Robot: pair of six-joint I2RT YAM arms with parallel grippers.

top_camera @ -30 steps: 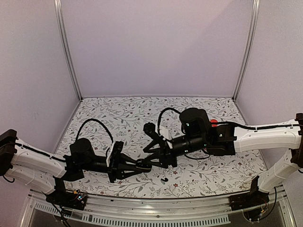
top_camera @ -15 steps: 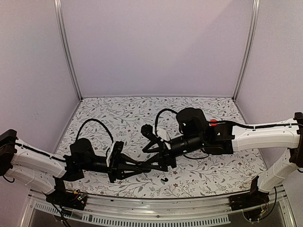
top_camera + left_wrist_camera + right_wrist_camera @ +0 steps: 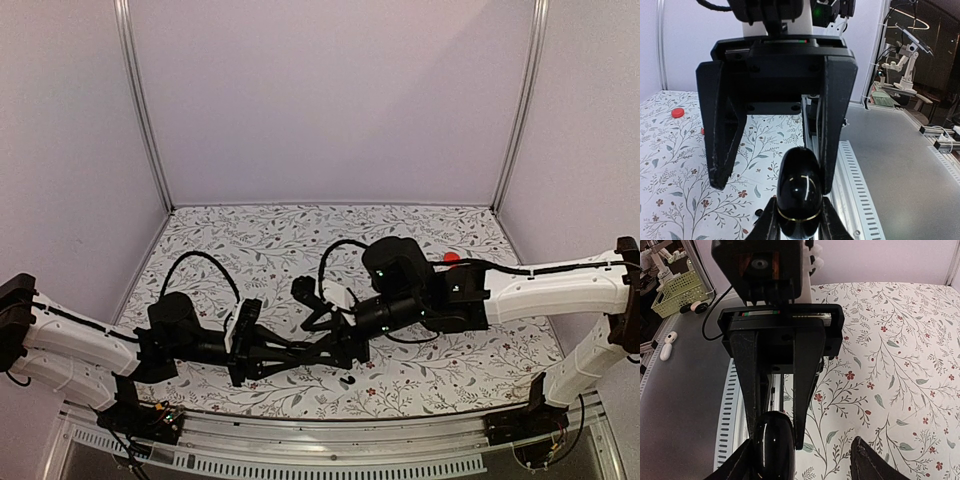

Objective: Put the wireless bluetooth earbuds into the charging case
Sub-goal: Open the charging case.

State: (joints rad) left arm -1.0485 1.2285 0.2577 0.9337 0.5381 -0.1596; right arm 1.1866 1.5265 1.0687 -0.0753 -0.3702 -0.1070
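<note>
Floral table [image 3: 250, 240] is lying beneath both arms. Left gripper [image 3: 799, 220] is clamping the black charging case [image 3: 800, 185], its long axis pointing toward the right gripper [image 3: 805, 460], whose jaws are standing apart around it.

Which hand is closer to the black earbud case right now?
Left. The left hand is shut on the black case. The right hand faces it, fingers spread to either side, the case close to one of them; contact can't be told.
</note>
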